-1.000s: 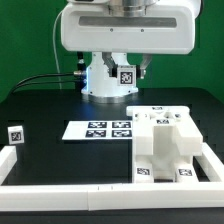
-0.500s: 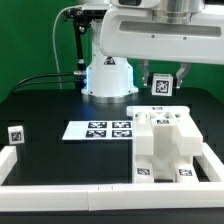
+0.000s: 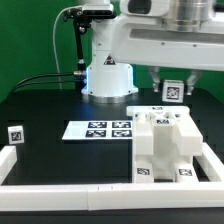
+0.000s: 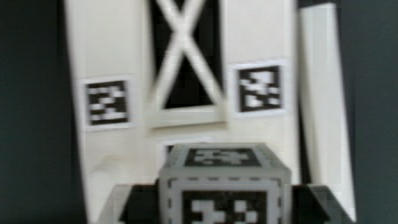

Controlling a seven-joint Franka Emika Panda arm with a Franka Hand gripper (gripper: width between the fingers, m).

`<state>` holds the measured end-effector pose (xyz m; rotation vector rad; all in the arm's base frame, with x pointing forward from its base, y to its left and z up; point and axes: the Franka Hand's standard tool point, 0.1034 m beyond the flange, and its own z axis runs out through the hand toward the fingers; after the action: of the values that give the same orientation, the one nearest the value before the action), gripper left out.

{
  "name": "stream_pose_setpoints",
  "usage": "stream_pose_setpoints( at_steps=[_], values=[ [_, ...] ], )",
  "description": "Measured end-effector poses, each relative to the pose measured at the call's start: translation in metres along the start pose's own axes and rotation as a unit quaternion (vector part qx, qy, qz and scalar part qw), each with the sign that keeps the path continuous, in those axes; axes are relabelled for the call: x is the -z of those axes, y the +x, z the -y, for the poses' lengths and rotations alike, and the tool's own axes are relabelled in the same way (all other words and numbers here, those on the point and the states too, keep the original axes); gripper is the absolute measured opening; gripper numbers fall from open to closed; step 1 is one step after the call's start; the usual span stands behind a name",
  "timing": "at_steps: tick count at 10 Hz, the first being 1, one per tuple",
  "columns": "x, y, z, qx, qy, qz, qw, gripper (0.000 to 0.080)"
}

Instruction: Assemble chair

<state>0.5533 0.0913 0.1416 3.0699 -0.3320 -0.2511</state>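
My gripper (image 3: 172, 88) is shut on a small white tagged block (image 3: 172, 91), which hangs above the back of the partly built chair (image 3: 160, 145). The chair is a blocky white assembly with tags on its top and front, standing at the exterior view's right. In the wrist view the block (image 4: 222, 180) fills the space between my dark fingers (image 4: 135, 204). Beyond it lie the chair's white panels (image 4: 111, 60), two of its tags, and an X-shaped brace (image 4: 185, 50). Another small tagged chair part (image 3: 15, 133) stands at the exterior view's far left.
The marker board (image 3: 100, 129) lies flat just left of the chair. White border rails (image 3: 60, 170) run along the front and sides of the black table. The robot's white base (image 3: 107, 75) stands behind, with cables trailing off to the exterior view's left.
The arm has swung toward the exterior view's right and come lower, carrying the tagged block from over the base to above the chair. The grip has stayed the same.
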Motion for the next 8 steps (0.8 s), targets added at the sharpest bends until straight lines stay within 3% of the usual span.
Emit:
stream_pose_setpoints(
  at_steps=[3,8],
  values=[
    [-0.005,-0.002,0.010,0.001,0.000,0.002,1.000,0.0282],
    [-0.016,0.000,0.009,0.002,-0.003,-0.002,1.000,0.0282]
  ],
)
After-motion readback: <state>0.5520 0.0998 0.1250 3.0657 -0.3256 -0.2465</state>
